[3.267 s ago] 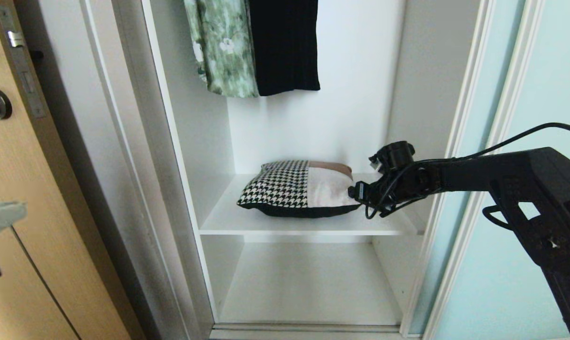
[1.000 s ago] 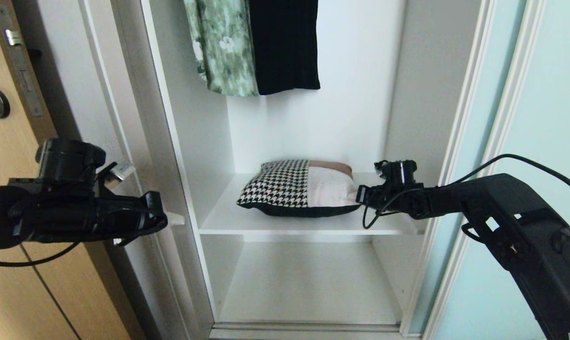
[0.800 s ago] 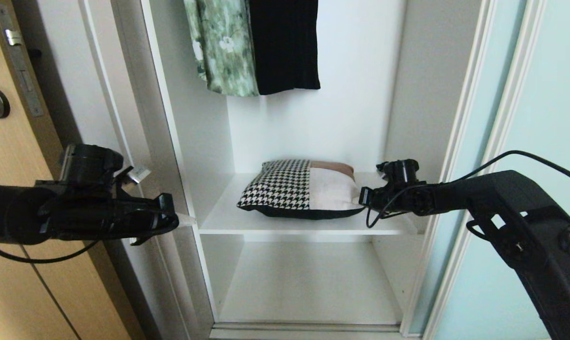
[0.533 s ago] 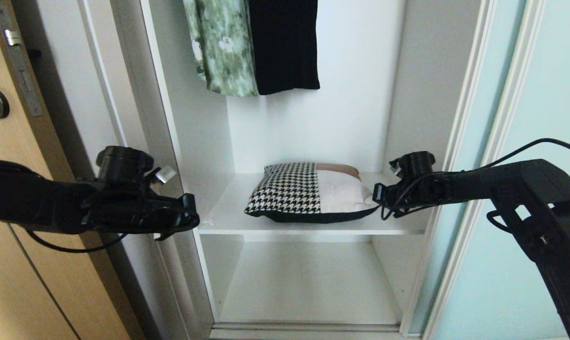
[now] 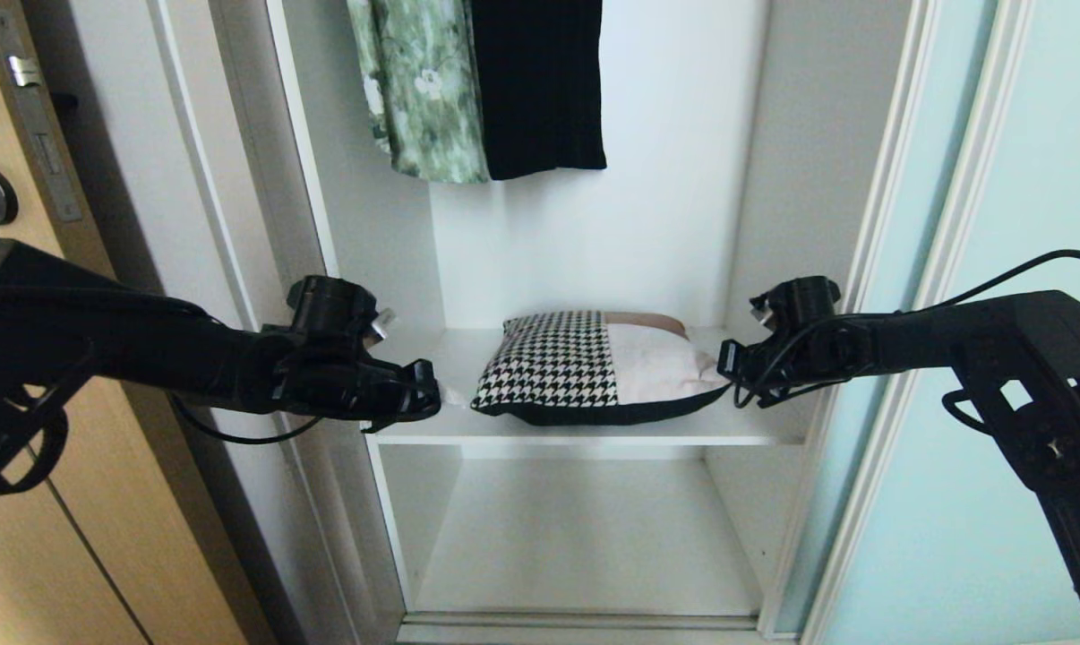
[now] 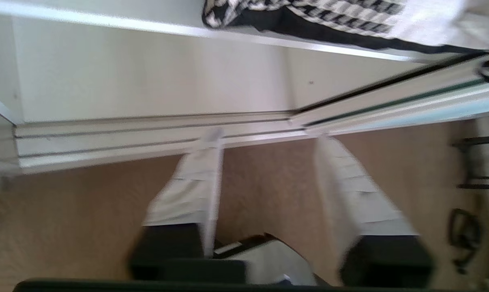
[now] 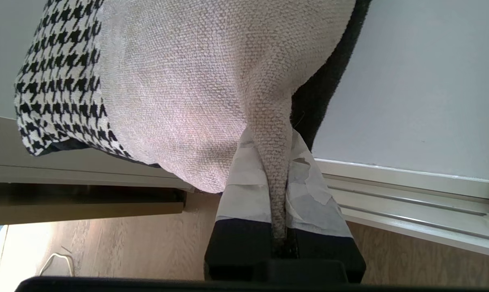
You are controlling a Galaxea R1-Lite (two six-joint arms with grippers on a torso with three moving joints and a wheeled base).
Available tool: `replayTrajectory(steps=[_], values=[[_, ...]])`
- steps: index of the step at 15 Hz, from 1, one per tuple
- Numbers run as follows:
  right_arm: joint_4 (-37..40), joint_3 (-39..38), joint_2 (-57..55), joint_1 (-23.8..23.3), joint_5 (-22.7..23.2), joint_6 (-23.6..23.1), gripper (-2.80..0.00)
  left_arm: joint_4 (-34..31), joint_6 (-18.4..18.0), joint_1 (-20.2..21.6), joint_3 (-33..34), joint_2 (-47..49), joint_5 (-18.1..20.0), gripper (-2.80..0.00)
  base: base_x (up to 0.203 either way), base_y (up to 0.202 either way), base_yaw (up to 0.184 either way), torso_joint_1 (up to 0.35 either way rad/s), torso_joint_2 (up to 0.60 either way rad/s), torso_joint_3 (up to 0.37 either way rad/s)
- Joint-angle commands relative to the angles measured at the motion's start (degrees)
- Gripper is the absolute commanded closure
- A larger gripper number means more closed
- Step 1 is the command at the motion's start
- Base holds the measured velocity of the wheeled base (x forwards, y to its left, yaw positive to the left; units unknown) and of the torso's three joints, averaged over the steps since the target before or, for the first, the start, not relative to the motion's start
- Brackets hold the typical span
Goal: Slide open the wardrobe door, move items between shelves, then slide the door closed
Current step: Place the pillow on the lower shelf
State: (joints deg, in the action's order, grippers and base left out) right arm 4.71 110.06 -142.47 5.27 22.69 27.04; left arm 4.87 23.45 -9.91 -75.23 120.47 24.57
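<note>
The sliding wardrobe door (image 5: pixel 1006 358), a frosted pale blue-green pane in a thin silver frame, stands pushed to the right, leaving the white compartment open. Inside, the smooth flat upper shelf (image 5: pixel 585 428) carries the cushion (image 5: pixel 598 367), which has slid toward the right edge since a second ago. The lower shelf (image 5: pixel 585 537) waits beneath it. The right gripper (image 5: pixel 730 369) is clamped on the cushion's right corner; the wrist view shows its taped fingers (image 7: pixel 244 190) pinching a tail of coarse beige weave. The left gripper (image 5: pixel 432 397) has swung in from beside the frame to the shelf's left front corner and has just spread its fingers (image 6: pixel 187 194), which hold nothing, just short of the cushion's left corner. That suggests a two-handed lift is being set up. The cushion is plump and soft, houndstooth and beige on top, dark fleece beneath.
</note>
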Motion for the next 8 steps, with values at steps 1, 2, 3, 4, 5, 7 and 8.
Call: replayTrajectory(steps=[1,2,3,4,5,7,8], values=[[-0.05,0.07,-0.64,0.01,0.16,0.30,0.00,-1.76,-1.88,-0.52,-4.51,6.52,-0.28,-2.80,0.000,0.000,0.000,0.000,0.00,0.000],[-0.29,0.24,-0.97,-0.07,0.16,0.30,0.00,-3.48,-2.70,-0.53,-6.60,7.97,-0.36,-2.80,0.000,0.000,0.000,0.000,0.00,0.000],[-0.40,0.25,-0.90,-0.08,0.16,0.29,0.00,-4.36,-2.99,-0.54,-8.63,9.78,-0.36,-2.80,0.000,0.000,0.000,0.000,0.00,0.000],[-0.40,0.25,-0.70,-0.17,0.16,0.21,0.00,-4.37,-3.16,-0.60,-10.36,11.39,-0.34,-2.80,0.000,0.000,0.000,0.000,0.00,0.000],[-0.36,0.25,-0.46,-0.17,0.16,0.12,0.00,-4.29,-3.52,-0.62,-12.23,12.70,-0.32,-2.80,0.000,0.000,0.000,0.000,0.00,0.000],[-0.31,0.25,-0.35,-0.17,0.16,0.03,0.00,-4.12,-5.47,-0.70,-16.14,15.41,-0.13,-2.80,0.000,0.000,0.000,0.000,0.00,0.000],[-0.40,0.25,-0.50,-0.17,0.16,0.12,0.00,-4.09,-6.22,-0.77,-18.19,16.74,-0.04,-2.80,0.000,0.000,0.000,0.000,0.00,0.000]])
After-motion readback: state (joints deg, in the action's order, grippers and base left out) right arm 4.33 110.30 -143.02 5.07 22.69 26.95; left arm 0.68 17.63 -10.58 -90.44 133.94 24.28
